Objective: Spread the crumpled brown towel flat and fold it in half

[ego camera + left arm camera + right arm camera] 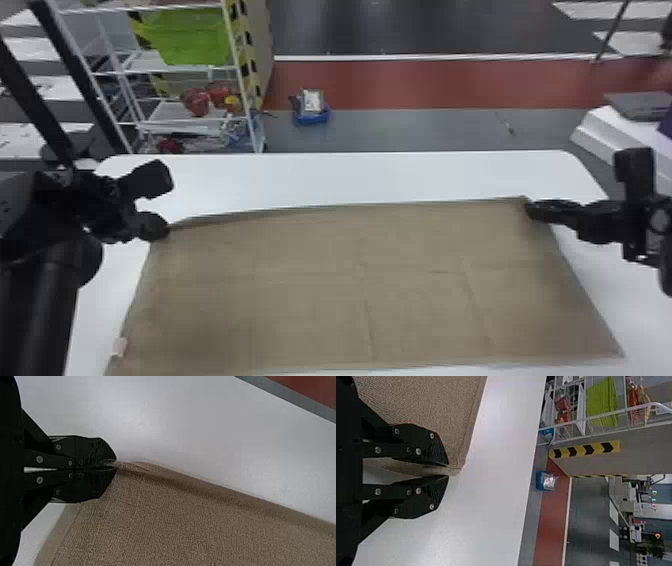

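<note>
The brown towel [360,280] lies spread over the white table, with faint creases and a low ridge along its far edge near the left. At its far left corner is my left gripper [162,231]; in the left wrist view that gripper [113,465] is shut on the corner of the towel [190,522]. My right gripper [531,210] is at the far right corner. In the right wrist view the right gripper [447,470] stands slightly open, the corner of the towel [427,403] between its parted fingertips.
The white table [350,175] extends beyond the towel's far edge. Behind it at the left is a wire shelf with a green bin [192,37]; a blue box [312,117] sits on the floor. A white stepped object [615,130] stands at the right.
</note>
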You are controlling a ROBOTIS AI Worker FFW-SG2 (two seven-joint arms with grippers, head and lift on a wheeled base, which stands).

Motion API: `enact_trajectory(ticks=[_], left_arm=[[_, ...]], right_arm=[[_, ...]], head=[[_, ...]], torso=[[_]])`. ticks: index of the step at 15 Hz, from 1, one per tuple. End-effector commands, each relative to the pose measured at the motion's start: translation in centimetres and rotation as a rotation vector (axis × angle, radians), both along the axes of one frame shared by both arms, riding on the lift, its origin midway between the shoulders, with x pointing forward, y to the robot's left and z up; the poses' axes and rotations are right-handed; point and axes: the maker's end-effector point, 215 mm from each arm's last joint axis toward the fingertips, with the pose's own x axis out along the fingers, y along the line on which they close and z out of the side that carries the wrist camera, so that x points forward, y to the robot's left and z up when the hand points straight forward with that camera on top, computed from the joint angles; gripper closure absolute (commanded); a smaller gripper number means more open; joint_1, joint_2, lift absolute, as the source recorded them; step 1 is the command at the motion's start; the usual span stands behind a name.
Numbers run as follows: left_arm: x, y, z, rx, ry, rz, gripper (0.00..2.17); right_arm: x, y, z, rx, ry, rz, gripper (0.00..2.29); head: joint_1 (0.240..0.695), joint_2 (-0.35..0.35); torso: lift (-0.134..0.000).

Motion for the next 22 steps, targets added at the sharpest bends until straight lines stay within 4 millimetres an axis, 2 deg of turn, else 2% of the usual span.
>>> enact_trajectory(ticks=[1,2,5,7,11,14,18,20,22], left_arm=[[-0.4,-0.2,-0.1,-0.016,0.001,-0.003,1.33],[-0.7,-0.1,0.1,-0.023,-0.007,-0.001,1.35],[-1.6,0.2,1.0,-0.037,-0.061,0.010,1.36],[-2.4,0.3,2.4,-0.056,-0.127,-0.003,1.36],[-3.7,1.7,5.3,-0.093,-0.263,0.042,1.36],[-3.2,2.2,6.2,-0.076,-0.321,0.058,1.36],[-0.6,2.4,9.2,-0.067,-0.405,0.072,1.36],[-0.3,2.7,10.0,-0.064,-0.421,0.076,1.36],[-1.0,2.7,10.3,-0.074,-0.438,0.081,1.36]], right_arm=[[-0.5,0.4,0.1,0.008,-0.012,0.010,0.96],[-0.9,0.7,0.4,0.011,-0.019,0.015,1.05],[-3.0,2.0,0.4,0.025,-0.017,0.066,1.05],[-4.7,2.9,1.5,0.016,-0.048,0.104,1.05],[-7.0,2.2,3.5,0.012,-0.077,0.115,1.05],[-7.1,1.5,4.9,0.023,-0.093,0.097,1.05],[-6.9,1.0,5.9,0.031,-0.102,0.079,1.05],[-6.8,0.3,7.2,0.040,-0.113,0.060,1.05],[-7.8,1.2,7.7,0.069,-0.110,0.085,1.05]], head=[[0.695,0.039],[0.695,0.040],[0.695,0.049],[0.695,0.058],[0.695,0.082],[0.695,0.086],[0.695,0.083],[0.695,0.079],[0.695,0.075]], torso=[[-0.134],[-0.134],[-0.134],[-0.134],[-0.134],[-0.134],[-0.134],[-0.134],[-0.134]])
